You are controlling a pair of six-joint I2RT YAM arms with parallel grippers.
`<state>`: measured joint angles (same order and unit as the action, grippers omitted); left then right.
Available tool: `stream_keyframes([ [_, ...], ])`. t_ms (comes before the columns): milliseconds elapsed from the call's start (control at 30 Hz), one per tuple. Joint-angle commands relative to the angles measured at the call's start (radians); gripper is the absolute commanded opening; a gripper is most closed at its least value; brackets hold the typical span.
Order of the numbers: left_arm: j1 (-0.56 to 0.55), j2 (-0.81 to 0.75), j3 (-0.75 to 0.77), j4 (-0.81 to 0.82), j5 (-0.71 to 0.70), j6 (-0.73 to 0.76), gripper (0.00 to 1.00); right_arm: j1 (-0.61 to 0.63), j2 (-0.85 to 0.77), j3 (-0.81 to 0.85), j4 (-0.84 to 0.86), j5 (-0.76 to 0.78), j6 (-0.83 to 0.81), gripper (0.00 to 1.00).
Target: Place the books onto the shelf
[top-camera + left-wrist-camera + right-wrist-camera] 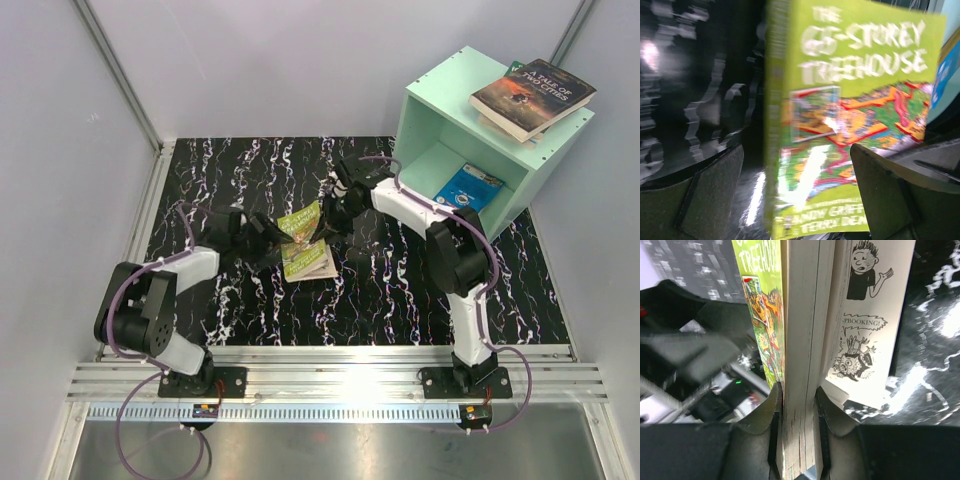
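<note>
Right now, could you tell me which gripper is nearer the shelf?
Right. The right gripper grips the lime-green book short of the shelf; the left gripper stands open farther off, beyond that book.

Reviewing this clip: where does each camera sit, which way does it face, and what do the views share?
Top external: above and behind the bases, looking down on the table, the left arm, right arm and shelf.
Left wrist: on the left arm, facing past its open left claw toward the lime-green book's cover.
Right wrist: on the right arm, looking along the right claw, shut on that book's edge.
Shared: all three show the lime-green book.
</note>
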<state>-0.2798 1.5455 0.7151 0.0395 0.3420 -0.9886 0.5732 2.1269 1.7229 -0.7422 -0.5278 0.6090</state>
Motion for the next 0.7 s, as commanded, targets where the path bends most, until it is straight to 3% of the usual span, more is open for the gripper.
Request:
stream_keyframes([
  [0, 0.097, -0.071, -0.055, 0.077, 0.083, -0.016, 0.91, -0.030, -0.120, 0.047, 0.059, -0.107, 0.080, 0.00],
  [167, 0.151, -0.070, -0.072, 0.157, 0.212, -0.077, 0.88, -0.061, -0.156, -0.025, 0.196, -0.181, 0.182, 0.00],
  [500, 0.151, -0.029, -0.207, 0.716, 0.350, -0.404, 0.85, -0.095, -0.199, -0.221, 0.532, -0.301, 0.411, 0.00],
  [667, 0.142, -0.044, -0.247, 0.898, 0.342, -0.596, 0.80, -0.099, -0.228, -0.264, 0.589, -0.226, 0.472, 0.00],
])
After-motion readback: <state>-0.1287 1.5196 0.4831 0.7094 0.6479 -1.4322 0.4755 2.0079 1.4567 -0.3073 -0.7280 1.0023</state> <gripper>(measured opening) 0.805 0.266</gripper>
